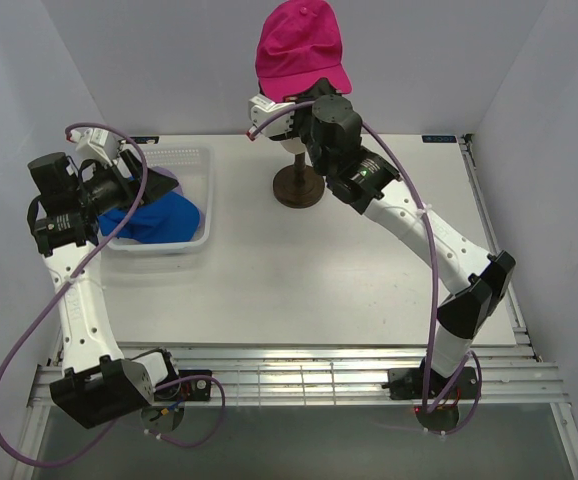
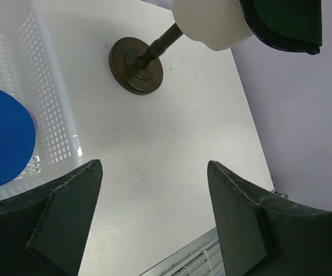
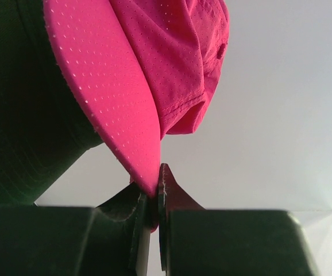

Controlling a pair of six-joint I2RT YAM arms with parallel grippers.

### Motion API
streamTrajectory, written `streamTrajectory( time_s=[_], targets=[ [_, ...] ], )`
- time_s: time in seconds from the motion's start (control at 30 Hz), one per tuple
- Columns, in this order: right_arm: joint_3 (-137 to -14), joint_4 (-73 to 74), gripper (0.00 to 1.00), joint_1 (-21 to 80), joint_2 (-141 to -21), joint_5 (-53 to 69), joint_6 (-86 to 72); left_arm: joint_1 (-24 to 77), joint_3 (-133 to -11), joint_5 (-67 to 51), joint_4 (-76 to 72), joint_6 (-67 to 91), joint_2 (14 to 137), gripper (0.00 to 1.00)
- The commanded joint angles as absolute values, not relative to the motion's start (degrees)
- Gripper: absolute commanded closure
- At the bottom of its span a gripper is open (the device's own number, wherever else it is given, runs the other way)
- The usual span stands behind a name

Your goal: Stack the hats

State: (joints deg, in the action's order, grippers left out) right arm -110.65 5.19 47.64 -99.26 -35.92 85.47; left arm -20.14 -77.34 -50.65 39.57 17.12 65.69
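**Top view:** Your right arm reaches to the far side of the bench (image 1: 349,290). Its jaws meet the brim of the magenta cap (image 1: 297,45), which sits high above the brown stand (image 1: 299,187). Your left arm hangs over the white basket (image 1: 191,165) at the bench's left side, where the blue cap (image 1: 164,218) lies.

**Left wrist:** Your left jaws stand spread wide with nothing between them, above bare bench just beside the basket (image 2: 54,109). The blue cap (image 2: 2,144) shows inside the basket at the left edge of the view. Ahead, the stand (image 2: 136,64) rests on the bench. The cream head (image 2: 212,23) on it wears a dark cap (image 2: 286,23), its brim jutting to the right.

**Right wrist:** Your right jaws are pressed together on the edge of the magenta cap's brim (image 3: 108,86), pinching it. The cap's crown rises above against the pale wall. The dark cap (image 3: 16,115) fills the left of the view, just beside the brim. You cannot tell from here whether the two touch.
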Motion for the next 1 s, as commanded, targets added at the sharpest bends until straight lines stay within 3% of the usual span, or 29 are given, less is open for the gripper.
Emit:
streamTrajectory(
  time_s=[0.0,0.33,0.47,0.7,0.97],
  targets=[
    [-110.04,4.49,0.92,47.72,-96.42,-35.07,85.08,-20.22,-78.48,-52.64,38.06,16.26,66.0,0.16],
    [-109.16,2.11,0.91,47.72,-96.24,-34.72,85.78,-14.16,-88.85,-47.74,37.62,15.65,72.94,0.19],
    [-108.2,1.32,0.77,47.72,-95.89,-35.07,85.78,-10.47,-92.19,-45.8,37.62,15.38,75.67,0.19],
    [-106.96,1.58,0.66,47.99,-94.92,-34.8,85.25,-8.18,-93.78,-44.12,37.7,14.94,77.25,0.19],
    [-106.96,1.32,0.46,50.53,-93.25,-35.16,84.47,-7.65,-93.69,-43.86,37.79,14.59,77.26,0.19]
  ],
)
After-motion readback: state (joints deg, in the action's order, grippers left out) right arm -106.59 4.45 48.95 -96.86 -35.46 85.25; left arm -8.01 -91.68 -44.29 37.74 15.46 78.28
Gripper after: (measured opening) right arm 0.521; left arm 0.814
